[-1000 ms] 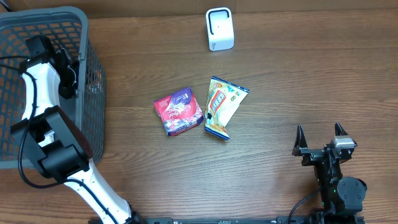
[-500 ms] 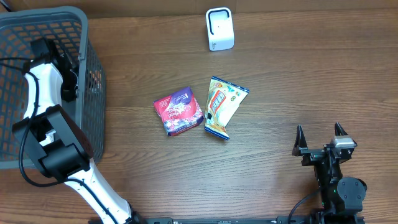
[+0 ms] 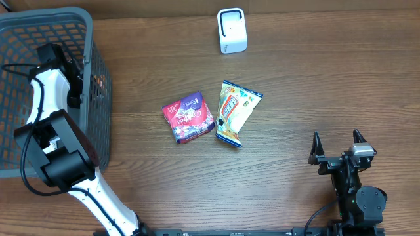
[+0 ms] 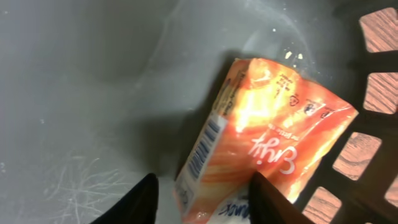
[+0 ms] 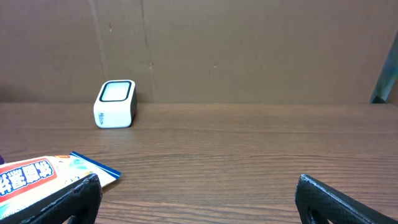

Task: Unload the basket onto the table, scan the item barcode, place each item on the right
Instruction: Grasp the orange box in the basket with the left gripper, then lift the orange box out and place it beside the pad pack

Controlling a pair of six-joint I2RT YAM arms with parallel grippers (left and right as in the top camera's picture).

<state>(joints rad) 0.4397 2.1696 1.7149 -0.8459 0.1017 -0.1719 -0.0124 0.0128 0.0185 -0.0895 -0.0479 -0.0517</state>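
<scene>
The left arm reaches down into the basket at the left end of the table. In its wrist view an orange packet lies on the grey floor of the basket, in the corner against the lattice wall. This packet is the item to be scanned, I think. Its barcode runs along the left edge and faces up to the camera.

The left gripper stands over the lower end of the packet, with one of its fingers on each side. The jaws are rather narrow. The one finger seems to touch the foil and the other shows a thin dark gap, so I cannot tell whether they press the packet already.

The right gripper rests at the near right of the table, jaws wide, with nothing between them. The scanner stands at the far edge, well apart from the basket. A red pack and a yellow pack lie just beside each other in the middle of the table.

In my judgement the step in hand is the pick-up, so the task is at its early part. The next move calls for a firm pinch on the packet end, then a straight lift over the basket rim. After that the arm must carry it to the scanner and turn the barcode toward the window. The foil looks slippery and soft, so it may slide or fold in the grip.
</scene>
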